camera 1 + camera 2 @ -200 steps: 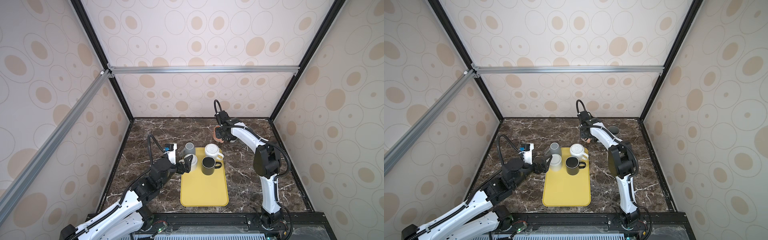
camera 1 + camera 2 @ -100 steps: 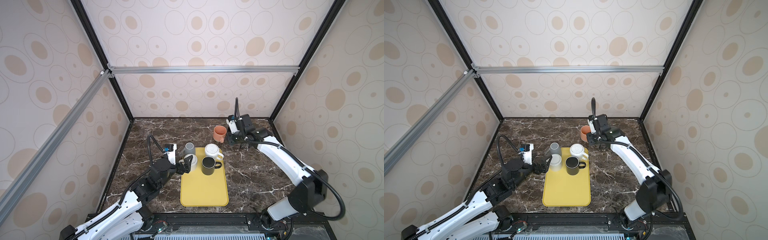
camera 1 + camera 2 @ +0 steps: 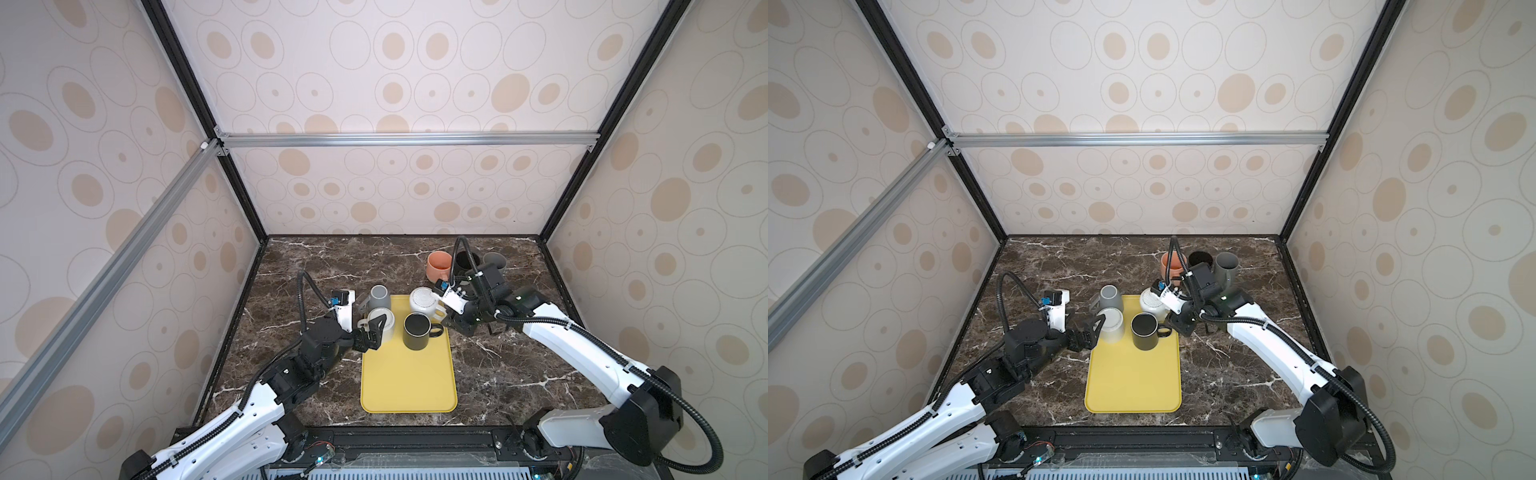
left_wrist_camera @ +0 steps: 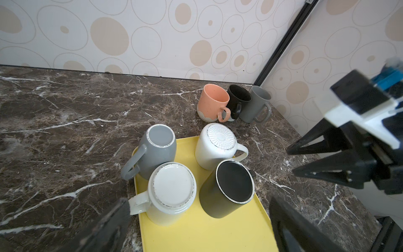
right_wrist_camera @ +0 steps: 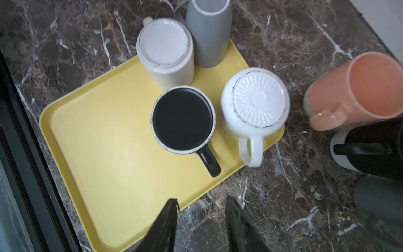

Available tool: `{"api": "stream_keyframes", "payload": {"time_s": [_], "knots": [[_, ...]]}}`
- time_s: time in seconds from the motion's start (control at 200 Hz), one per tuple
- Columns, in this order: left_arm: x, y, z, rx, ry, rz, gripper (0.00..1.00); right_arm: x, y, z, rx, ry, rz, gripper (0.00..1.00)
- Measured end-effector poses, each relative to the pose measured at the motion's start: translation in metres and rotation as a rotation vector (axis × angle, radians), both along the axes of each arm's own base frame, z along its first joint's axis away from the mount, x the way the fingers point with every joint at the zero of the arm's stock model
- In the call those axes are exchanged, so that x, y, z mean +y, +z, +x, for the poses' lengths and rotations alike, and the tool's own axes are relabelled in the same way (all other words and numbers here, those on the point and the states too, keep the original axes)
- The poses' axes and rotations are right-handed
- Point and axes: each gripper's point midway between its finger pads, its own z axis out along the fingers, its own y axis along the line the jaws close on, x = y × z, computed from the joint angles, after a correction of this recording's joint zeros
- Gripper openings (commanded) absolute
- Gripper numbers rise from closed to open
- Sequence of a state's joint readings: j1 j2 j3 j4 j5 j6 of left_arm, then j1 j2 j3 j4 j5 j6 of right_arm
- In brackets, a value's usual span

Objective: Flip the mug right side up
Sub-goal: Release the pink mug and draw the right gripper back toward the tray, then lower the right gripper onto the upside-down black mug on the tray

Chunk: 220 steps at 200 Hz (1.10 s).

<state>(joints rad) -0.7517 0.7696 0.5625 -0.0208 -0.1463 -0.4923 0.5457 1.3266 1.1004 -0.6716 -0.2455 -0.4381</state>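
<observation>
Top views: four base-up mugs (image 3: 379, 296) wait on the yellow tray (image 3: 409, 382).
Empty left gripper (image 3: 372, 330) gapes wide beside the plain white mug (image 3: 390, 328); black mug (image 3: 417, 332) and ribbed white mug (image 3: 422, 300) follow; right gripper (image 5: 202, 199), jaws partly apart, empty, hovers off their handles. Likely approach step; next needs a handle grip and flip. No writing legible.

Seven mugs, one yellow tray (image 4: 202, 235), one desk (image 4: 65, 109). Four are inverted: inverted grey mug (image 4: 160, 148), inverted black mug (image 4: 231, 187), plain white mug (image 4: 172, 192), ribbed white mug (image 4: 218, 146). Three are upright: peach mug (image 4: 212, 102), upright grey mug (image 4: 255, 107), and dark mug (image 4: 237, 98), apparently black.
</observation>
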Motion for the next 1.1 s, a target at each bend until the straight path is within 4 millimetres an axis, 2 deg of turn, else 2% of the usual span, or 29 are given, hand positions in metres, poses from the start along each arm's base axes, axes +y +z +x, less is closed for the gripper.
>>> {"api": "stream_keyframes", "payload": {"time_s": [0.085, 0.245, 0.5, 1.1], "knots": [[-0.001, 0.000, 0.000, 0.000, -0.007, -0.003, 1.00, 0.002, -0.008, -0.003, 0.006, 0.033, -0.009, 0.40], [-0.002, -0.003, -0.001, 0.003, -0.011, -0.002, 1.00, 0.011, -0.014, 0.004, -0.021, 0.068, -0.023, 0.40], [-0.001, -0.012, -0.002, 0.017, -0.013, 0.008, 1.00, 0.014, -0.043, 0.014, -0.028, 0.094, -0.121, 0.39], [-0.003, -0.018, -0.003, 0.020, -0.022, 0.006, 1.00, 0.018, -0.070, 0.020, -0.017, 0.161, -0.184, 0.37]]}}
